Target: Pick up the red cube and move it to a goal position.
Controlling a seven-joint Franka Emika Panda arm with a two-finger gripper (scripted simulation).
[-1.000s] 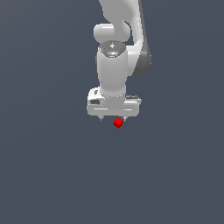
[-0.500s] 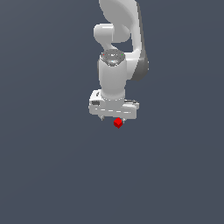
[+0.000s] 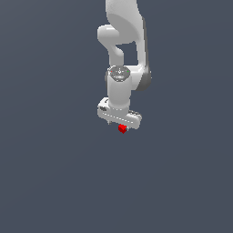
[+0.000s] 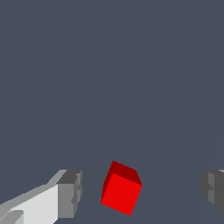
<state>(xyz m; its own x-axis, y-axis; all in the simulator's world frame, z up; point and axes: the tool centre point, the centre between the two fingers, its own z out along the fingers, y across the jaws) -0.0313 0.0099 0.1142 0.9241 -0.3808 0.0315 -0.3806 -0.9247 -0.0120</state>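
The red cube (image 4: 121, 192) lies on the flat grey surface (image 4: 109, 65), skewed to the finger line and between the wide-open fingers (image 4: 70, 194) of the gripper (image 3: 119, 125), touching neither; it sits nearer one pad. Likely risk: on closing, that pad meets a corner first, turning or pushing the cube, so the grip lands off-centre or slips.

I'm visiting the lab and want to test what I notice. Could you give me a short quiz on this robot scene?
1. True or false: the gripper is shut on the red cube.
2. What colour is the floor: A green, B dark grey, C white?
3. In the wrist view, the cube sits ____ the two fingers.

Key: 1 false, there are gaps on both sides; 2 B; 3 between.
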